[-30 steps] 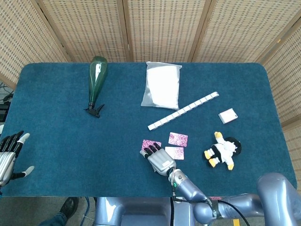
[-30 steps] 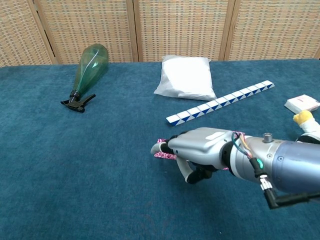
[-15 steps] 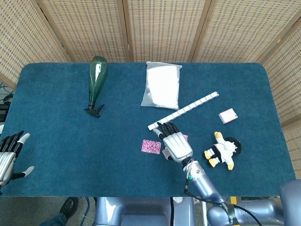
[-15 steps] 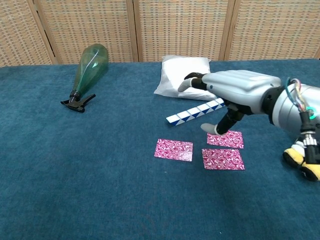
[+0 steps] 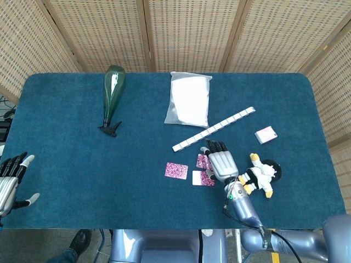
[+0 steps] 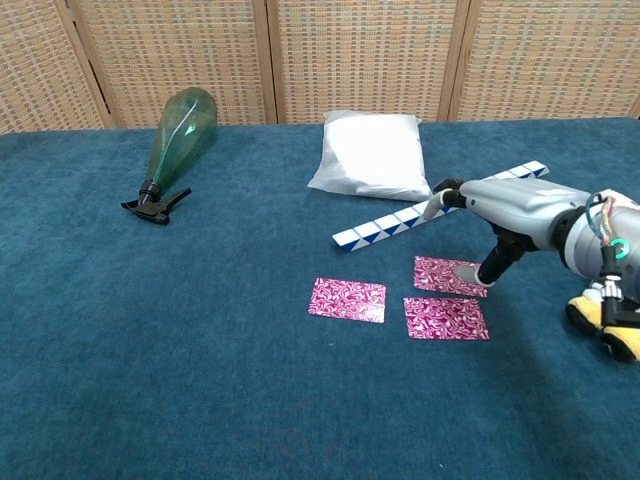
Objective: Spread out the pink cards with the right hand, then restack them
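Three pink patterned cards lie spread flat on the blue cloth, none overlapping. In the chest view one card point(image 6: 347, 299) is on the left, one point(image 6: 445, 318) at the lower right, and one point(image 6: 446, 274) at the upper right. My right hand point(image 6: 503, 212) hovers over the right edge of the upper right card, and one lowered fingertip point(image 6: 487, 276) is above that edge. It holds nothing. In the head view my right hand point(image 5: 220, 161) covers part of the two right cards, while the left card point(image 5: 176, 170) is fully in sight. My left hand point(image 5: 11, 181) hovers open at the table's left edge.
A blue-and-white segmented strip point(image 6: 440, 204) lies just behind my right hand. A white pouch point(image 6: 372, 153) sits further back, and a green spray bottle point(image 6: 177, 137) lies at the far left. A penguin plush point(image 5: 260, 175) and a small white box point(image 5: 266, 134) are to the right.
My right hand has swung from the left card to the right, uncovering all three cards, and has risen a little, now at the upper right card's edge. The left hand is still.
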`<state>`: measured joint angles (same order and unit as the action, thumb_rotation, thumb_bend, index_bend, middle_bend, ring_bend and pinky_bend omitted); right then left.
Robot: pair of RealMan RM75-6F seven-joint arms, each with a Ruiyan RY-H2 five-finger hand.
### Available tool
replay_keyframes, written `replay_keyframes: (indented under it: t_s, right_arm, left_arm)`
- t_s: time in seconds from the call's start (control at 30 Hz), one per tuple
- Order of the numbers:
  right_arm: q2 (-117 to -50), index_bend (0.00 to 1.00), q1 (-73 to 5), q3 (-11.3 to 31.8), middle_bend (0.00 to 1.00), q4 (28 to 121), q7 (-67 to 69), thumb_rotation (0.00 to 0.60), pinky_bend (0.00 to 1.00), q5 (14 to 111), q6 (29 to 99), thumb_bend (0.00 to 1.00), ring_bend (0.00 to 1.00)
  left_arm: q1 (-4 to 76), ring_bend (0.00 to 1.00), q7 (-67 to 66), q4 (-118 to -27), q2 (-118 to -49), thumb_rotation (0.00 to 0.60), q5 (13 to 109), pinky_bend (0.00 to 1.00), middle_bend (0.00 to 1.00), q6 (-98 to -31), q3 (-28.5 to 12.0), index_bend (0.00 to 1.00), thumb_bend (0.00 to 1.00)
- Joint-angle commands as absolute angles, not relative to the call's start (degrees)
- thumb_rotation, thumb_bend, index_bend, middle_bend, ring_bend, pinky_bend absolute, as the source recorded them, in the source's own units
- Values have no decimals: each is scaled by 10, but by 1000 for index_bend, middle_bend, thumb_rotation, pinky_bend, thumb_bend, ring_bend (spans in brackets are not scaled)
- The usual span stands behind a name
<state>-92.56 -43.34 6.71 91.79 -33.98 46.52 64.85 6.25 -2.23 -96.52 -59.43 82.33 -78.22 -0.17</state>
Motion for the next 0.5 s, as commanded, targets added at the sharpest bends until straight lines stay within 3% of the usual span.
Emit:
replay_keyframes:
  t_s: [0.03, 0.5]
  right_arm:
    - [-942, 177, -435, 70, 0, 900, -350, 600, 36, 453, 640, 398, 0]
    - [-971, 191, -441, 100, 0, 862, -381, 600, 36, 417, 645, 211, 0]
  left_arm:
    - [62, 0, -22, -965, -594, 600, 823, 0, 0, -782, -2, 0, 218]
    - [63, 0, -20, -965, -593, 600, 823, 0, 0, -781, -1, 0, 217]
